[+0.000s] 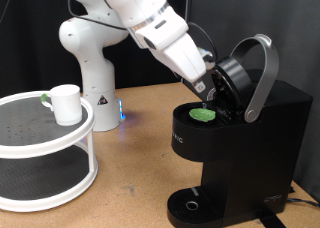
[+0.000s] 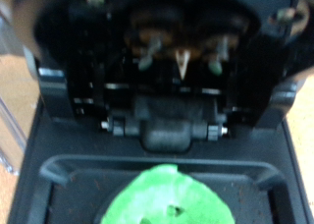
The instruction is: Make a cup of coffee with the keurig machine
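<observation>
The black keurig machine (image 1: 250,138) stands at the exterior view's right with its silver-grey lid handle (image 1: 262,73) raised and the lid open. A pod with a green top (image 1: 204,115) sits in the open chamber. My gripper (image 1: 208,90) hangs just above the pod, close to the lid's underside. The wrist view shows the green pod top (image 2: 169,199) and the lid's underside with its needle (image 2: 183,59); my fingers do not show there. The white cup (image 1: 66,104) stands on the shelf at the left, far from the gripper. The drip tray (image 1: 190,204) is bare.
A white round two-tier shelf (image 1: 40,138) stands at the exterior view's left, with a small green patch on the cup's handle. The white robot base (image 1: 90,68) is behind it. Brown tabletop lies between shelf and machine.
</observation>
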You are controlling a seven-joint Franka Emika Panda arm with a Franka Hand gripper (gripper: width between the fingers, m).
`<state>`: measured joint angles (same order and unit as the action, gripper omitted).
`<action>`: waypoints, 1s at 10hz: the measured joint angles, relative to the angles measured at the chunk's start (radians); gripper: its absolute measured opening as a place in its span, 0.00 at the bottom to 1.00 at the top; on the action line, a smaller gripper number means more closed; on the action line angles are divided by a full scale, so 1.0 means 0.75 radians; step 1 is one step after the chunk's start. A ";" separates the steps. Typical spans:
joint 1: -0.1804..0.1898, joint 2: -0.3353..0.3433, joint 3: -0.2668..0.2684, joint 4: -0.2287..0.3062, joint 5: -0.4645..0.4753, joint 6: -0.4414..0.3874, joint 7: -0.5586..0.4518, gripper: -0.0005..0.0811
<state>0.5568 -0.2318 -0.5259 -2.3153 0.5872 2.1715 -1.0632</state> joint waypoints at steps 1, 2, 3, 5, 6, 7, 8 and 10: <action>-0.001 -0.030 -0.009 0.002 0.022 -0.013 -0.008 0.99; -0.003 -0.069 -0.017 0.006 0.032 -0.016 -0.010 0.99; -0.007 -0.108 -0.022 0.012 0.040 -0.019 -0.010 0.99; -0.013 -0.167 -0.027 0.052 0.038 -0.084 0.004 0.99; -0.015 -0.185 -0.026 0.082 0.034 -0.124 0.022 0.99; -0.015 -0.196 -0.026 0.111 0.033 -0.152 0.044 0.99; -0.015 -0.202 -0.025 0.141 0.033 -0.180 0.064 0.99; -0.016 -0.207 -0.026 0.189 0.033 -0.225 0.097 0.99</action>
<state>0.5450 -0.3868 -0.5455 -2.1738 0.6120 2.0029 -0.9908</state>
